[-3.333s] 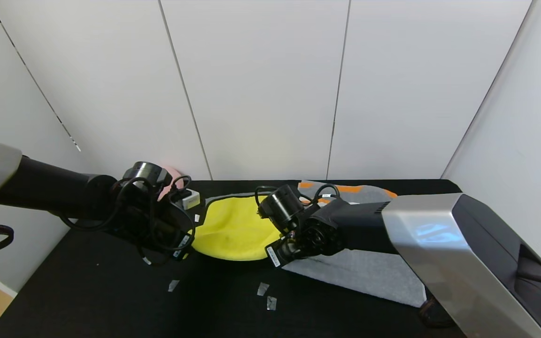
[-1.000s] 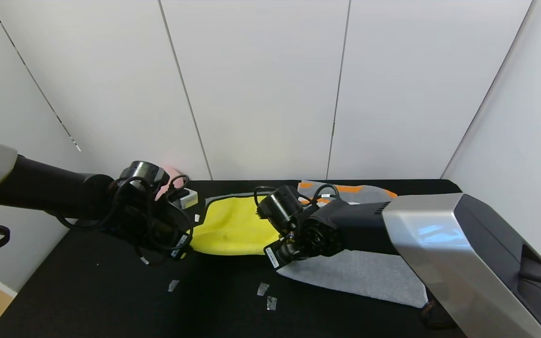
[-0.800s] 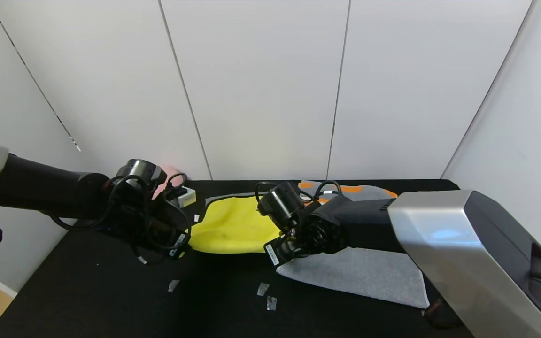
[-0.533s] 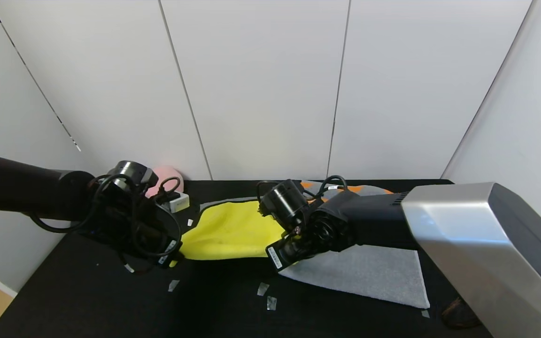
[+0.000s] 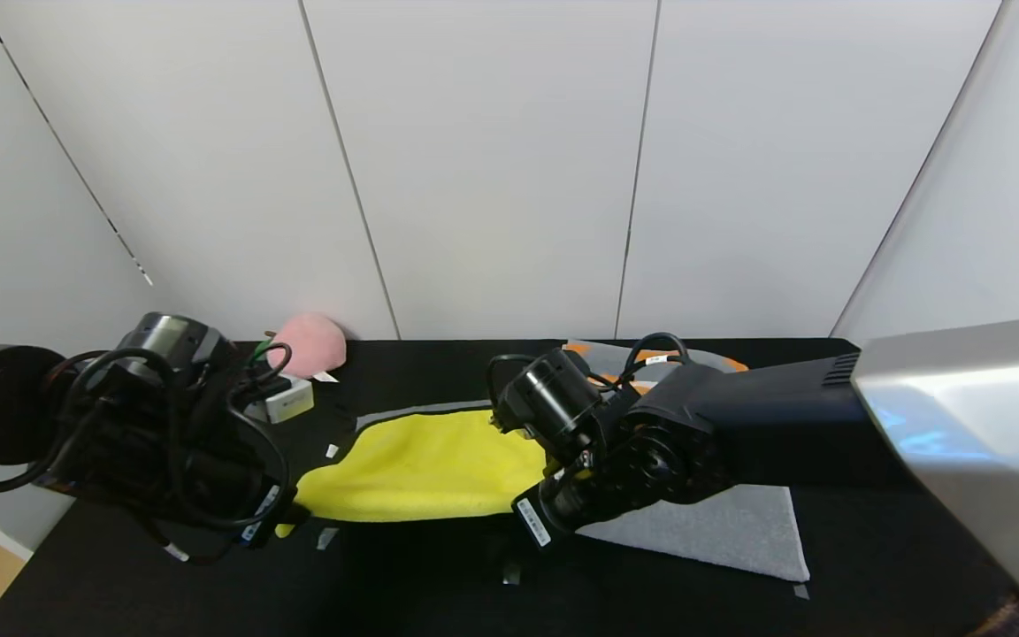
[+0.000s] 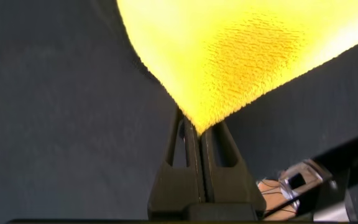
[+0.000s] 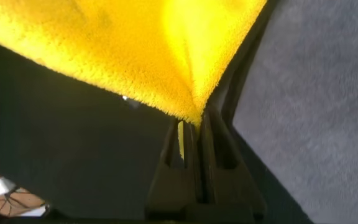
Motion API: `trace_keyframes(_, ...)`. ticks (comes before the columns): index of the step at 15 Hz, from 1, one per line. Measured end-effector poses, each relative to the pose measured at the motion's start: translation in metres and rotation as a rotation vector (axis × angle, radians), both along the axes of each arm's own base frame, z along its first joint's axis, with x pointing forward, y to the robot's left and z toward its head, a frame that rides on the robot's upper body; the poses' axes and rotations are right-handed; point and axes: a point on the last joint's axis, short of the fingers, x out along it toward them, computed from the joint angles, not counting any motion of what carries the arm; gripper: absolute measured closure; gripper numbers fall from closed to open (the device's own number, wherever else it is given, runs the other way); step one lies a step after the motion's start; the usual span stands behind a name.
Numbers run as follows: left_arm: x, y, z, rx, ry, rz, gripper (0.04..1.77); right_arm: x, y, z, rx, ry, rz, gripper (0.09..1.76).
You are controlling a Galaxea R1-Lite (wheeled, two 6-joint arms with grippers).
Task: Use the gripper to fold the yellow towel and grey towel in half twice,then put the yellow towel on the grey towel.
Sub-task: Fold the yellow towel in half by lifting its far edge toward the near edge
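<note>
The yellow towel lies stretched across the middle of the black table, with a strip of its grey reverse showing along the far edge. My left gripper is shut on its near left corner, low over the table. Its near right corner is pinched in my right gripper, which is also shut. Yellow pile spreads away from those jaws. The grey towel lies flat to the right, partly under my right arm. Its orange bands show at the far end. In the right wrist view the grey towel lies beside the held corner.
A pink soft object and a small white box sit at the back left near my left wrist. Scraps of tape lie on the table in front of the yellow towel. White wall panels close off the back.
Both grippers have drawn back toward the table's near edge, the left one also further left, pulling the yellow towel nearer and stretching it flatter. The left one stayed shut on its corner, and the right one has since closed on the other.
</note>
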Motion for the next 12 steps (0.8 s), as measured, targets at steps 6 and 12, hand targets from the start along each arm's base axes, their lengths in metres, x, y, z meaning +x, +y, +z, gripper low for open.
trace_keyframes(6, -0.047, 0.003, 0.006, 0.000, -0.011, 0.005, 1.70, -0.037, -0.013, 0.016, 0.020, 0.053, 0.023, 1.71)
trace_keyframes(12, -0.052, 0.004, 0.019, -0.017, -0.070, 0.036, 1.70, -0.037, -0.019, 0.033, 0.065, 0.017, 0.007, 1.71)
